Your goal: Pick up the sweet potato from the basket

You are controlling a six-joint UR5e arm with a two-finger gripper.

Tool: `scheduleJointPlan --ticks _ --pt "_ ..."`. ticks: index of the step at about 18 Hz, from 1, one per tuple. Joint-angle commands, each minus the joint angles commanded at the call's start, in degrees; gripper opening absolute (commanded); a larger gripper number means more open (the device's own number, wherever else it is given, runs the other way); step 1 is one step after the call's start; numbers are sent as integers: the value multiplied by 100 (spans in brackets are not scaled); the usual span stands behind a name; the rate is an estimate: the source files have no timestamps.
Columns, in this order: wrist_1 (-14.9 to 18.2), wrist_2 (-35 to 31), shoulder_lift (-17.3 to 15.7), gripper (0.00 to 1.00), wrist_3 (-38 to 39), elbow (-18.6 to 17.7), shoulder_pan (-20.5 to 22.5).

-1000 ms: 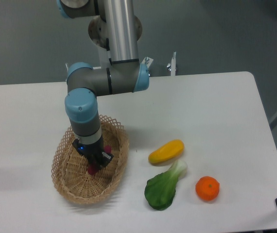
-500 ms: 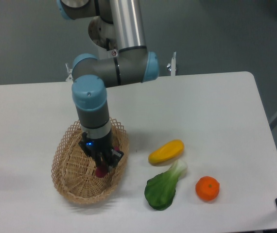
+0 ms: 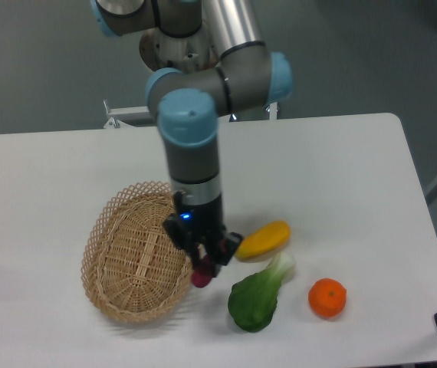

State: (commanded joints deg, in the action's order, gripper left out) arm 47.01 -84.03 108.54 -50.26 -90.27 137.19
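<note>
- Done: end effector (image 3: 203, 270) clamped on sweet potato (image 3: 202, 277), lifted just beside basket (image 3: 103, 230) rim, outside it.
- Basket bare inside.
- Left: perhaps only carrying clear; pick looks essentially complete.

Woven wicker basket (image 3: 130, 261), smooth matt white table (image 3: 341, 176), glossy yellow fruit (image 3: 264, 238)

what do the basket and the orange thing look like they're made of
The basket: woven wicker or rattan, light tan and matte, with visible weave and an open looped rim. The orange fruit: smooth and evenly coloured with a slight sheen, so it may be a plastic replica, though a real fruit can't be ruled out.
</note>
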Motion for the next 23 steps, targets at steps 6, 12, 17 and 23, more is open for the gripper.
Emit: scheduleJointPlan --ticks 6,12,17,23 --pt "528 9 0 28 -861 221 633" --pt "756 0 0 28 -1757 221 1178" --pt "836 0 -17 28 -2251 220 1442" --pt "845 -17 -105 28 -2243 194 1416"
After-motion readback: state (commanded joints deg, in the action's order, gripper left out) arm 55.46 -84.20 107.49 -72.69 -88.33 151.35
